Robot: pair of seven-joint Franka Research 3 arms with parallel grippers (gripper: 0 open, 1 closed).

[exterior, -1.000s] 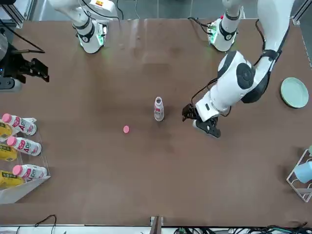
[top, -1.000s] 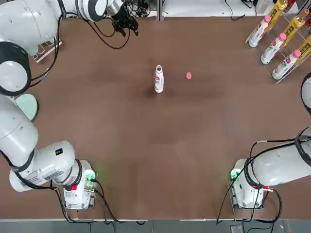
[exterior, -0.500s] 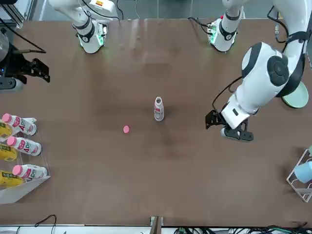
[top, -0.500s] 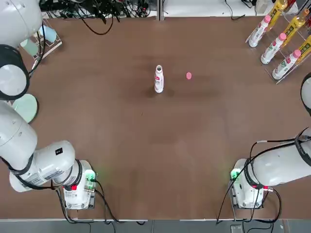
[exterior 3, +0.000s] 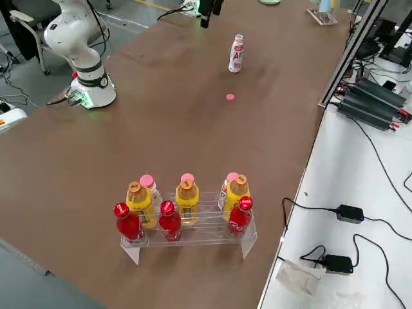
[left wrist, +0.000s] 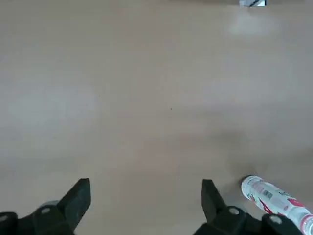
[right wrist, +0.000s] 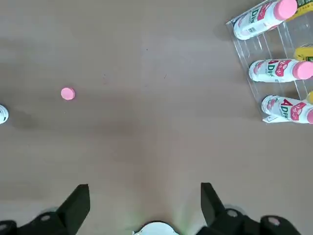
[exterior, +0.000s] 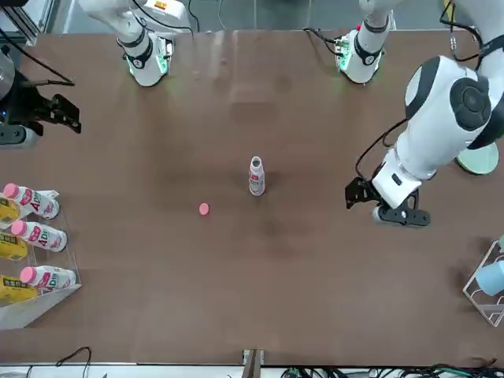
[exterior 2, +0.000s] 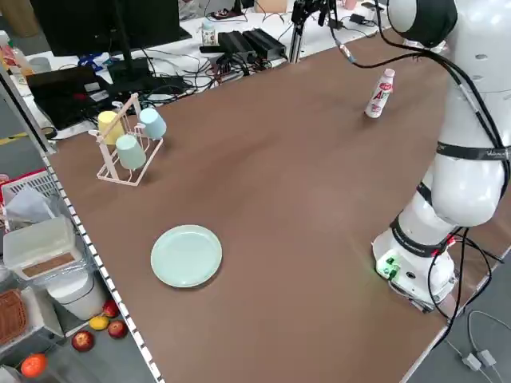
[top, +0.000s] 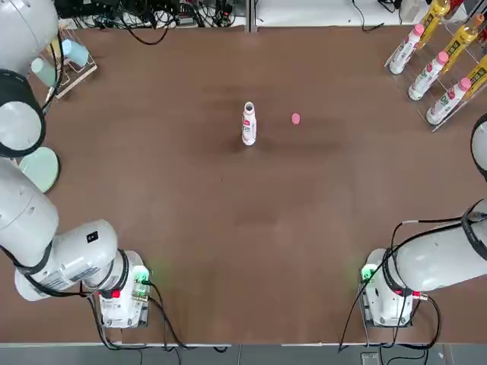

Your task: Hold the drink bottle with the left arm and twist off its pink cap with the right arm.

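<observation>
Now both fingers sets spread, empty, well apart from uncapped drink bottle (top: pixel 249 124) and pink cap (top: pixel 295 118).

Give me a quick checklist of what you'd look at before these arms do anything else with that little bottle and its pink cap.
1. Drink bottle upright on the table: ok.
2. Pink cap off the neck: ok, it lies on the table beside the bottle, apart from it.
3. Left gripper free of the bottle: ok, open, empty, well off to the bottle's side.
4. Right gripper empty: ok, open with only bare table between its fingers.
5. Rack of spare bottles undisturbed: ok, at the table's far right corner.
6. Bottle contents unspilled: cannot tell.
</observation>
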